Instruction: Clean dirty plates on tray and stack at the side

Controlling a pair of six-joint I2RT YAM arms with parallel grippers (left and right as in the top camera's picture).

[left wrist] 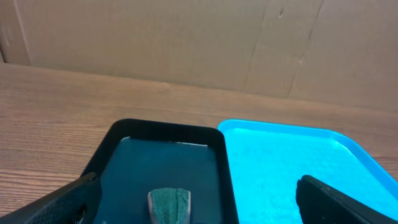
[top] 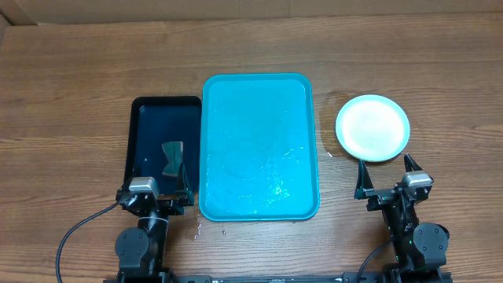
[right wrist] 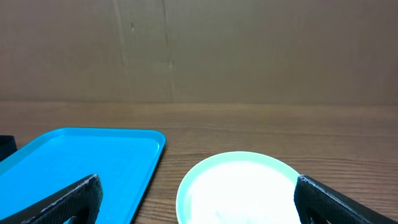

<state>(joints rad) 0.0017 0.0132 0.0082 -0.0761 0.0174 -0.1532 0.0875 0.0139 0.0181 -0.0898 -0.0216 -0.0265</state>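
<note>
left jaws: spread wide, released, nothing between them. in the left wrist view both dark fingers (left wrist: 56, 199) sit out at the bottom corners.
right jaws: same deal, wide apart and gripping nothing. the fingers (right wrist: 62, 200) frame the plate's near edge without touching it.
left arm (top: 143, 236): parked at the near edge of the surface, jaws over the near end of the black tray.
right arm (top: 413, 236): parked at the near edge on the other side, pointing at the plate.
plate (top: 373, 127): round, pale centre, light mint-ish rim. it sits flat on the surface right of the tray, apart from it, just beyond the right jaws. only one rim shows, so i can't tell if more are stacked under it. it looks clean from above.
tray (top: 259, 77): big turquoise one in the middle, long side running away from the arms. it has a wet-looking sheen and streaks toward the near half.
black tray (top: 165, 106): smaller, right up against the turquoise one's left side.
sponge (top: 173, 157): dark greenish lump inside the black tray, near end, just ahead of the left jaws.
surface (top: 63, 94): wood grain, with a few droplets by the tray's near edge.
backdrop: brown cardboard (left wrist: 186, 43) behind it all.
</note>
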